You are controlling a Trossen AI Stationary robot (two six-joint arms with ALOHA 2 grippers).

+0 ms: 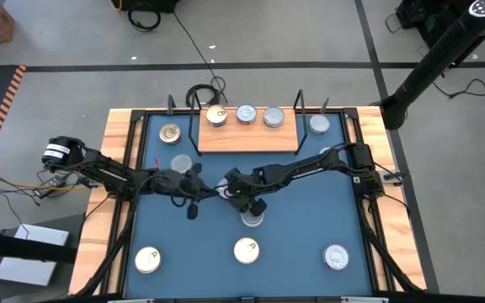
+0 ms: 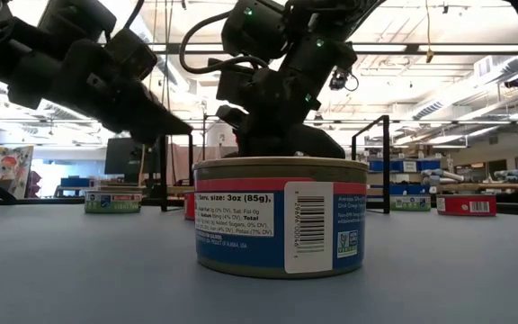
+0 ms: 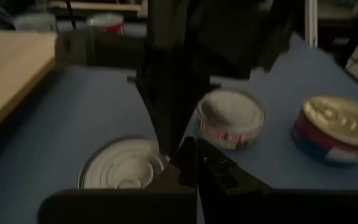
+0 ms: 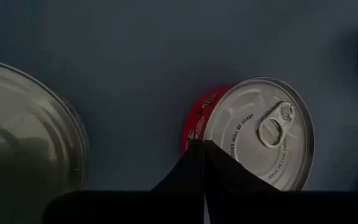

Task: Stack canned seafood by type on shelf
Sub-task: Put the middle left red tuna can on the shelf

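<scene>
Now the right end effector point(image 1: 257, 204): its two fingers are pressed together, with nothing between them.
Right end effector's place: it hangs over the middle of the blue surface point(image 1: 310, 227), right above the silver can point(image 1: 251, 219).
Right wrist view: the closed tips point(image 4: 202, 146) sit at the edge of a red-sided can point(image 4: 253, 134) with a silver pull-tab lid. I cannot tell if they touch it.
Left end effector point(image 1: 194, 209): its fingers are together too, and it holds nothing.
Left end effector's place: just beside the right one, over the middle of the surface, on the left side.
Left wrist view: the closed tips point(image 3: 197, 158) point at the right arm, with a flat silver lid point(image 3: 126, 168) below.
Shelf point(image 1: 247, 139): a light wood board at the far side of the surface, with black wire ends.
Cans on the shelf: three in a row, a gold top point(image 1: 216, 115) and two silver tops point(image 1: 246, 113) point(image 1: 274, 117).
Cans by the shelf: a gold one point(image 1: 170, 132) to its left, a silver one point(image 1: 319, 124) to its right, and another silver one point(image 1: 181, 162) in front.
Cans at the near edge: two gold tops point(image 1: 148, 259) point(image 1: 246, 250) and one silver top point(image 1: 336, 257), well apart.
</scene>
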